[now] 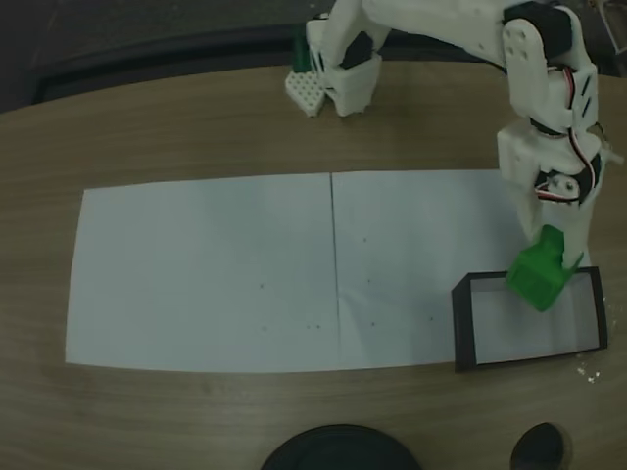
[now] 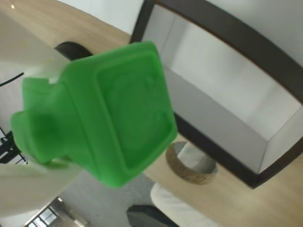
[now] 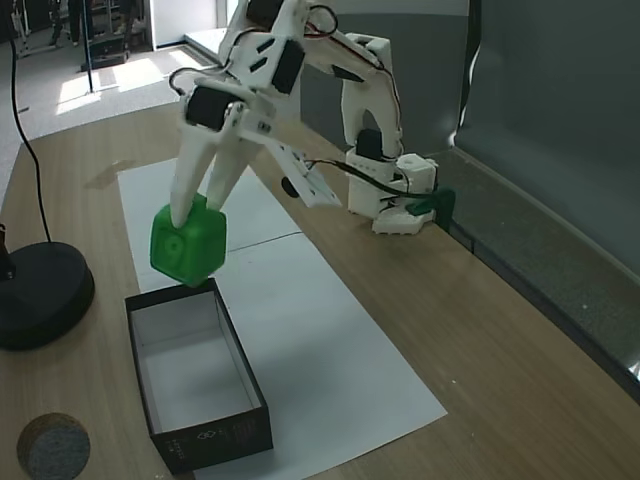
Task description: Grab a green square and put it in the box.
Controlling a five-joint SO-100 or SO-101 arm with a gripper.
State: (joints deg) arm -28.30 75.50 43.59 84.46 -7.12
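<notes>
Wood-grain tabletop (image 1: pixel 196 127) fills both fixed views, with white paper sheets (image 1: pixel 206 274) laid flat across its middle. Above that surface hangs the green square (image 3: pixel 187 245), a bright green plastic cube with rounded edges. In the wrist view the green square (image 2: pixel 102 111) looms large: one face carries a shallow recessed square panel, and a short round knob sticks out from the side facing the camera's left. The cube is lifted clear of the table, tilted, and sits over the far wall of the box (image 3: pixel 240 360).

That box is a shallow rectangular tray with thin black walls and a white floor, resting on one end of the paper. Its floor is bare white in all three views. In a fixed view from above, the cube (image 1: pixel 539 271) overlaps the box's (image 1: pixel 465 328) upper wall.

White fingers of the gripper (image 3: pixel 195 215) pinch the cube from above, clamped on its top. From there the white arm (image 3: pixel 300 60) rises and arches back to its base (image 3: pixel 395 205) near the table's far edge. A round black disc (image 3: pixel 35 295) lies beside the box.
</notes>
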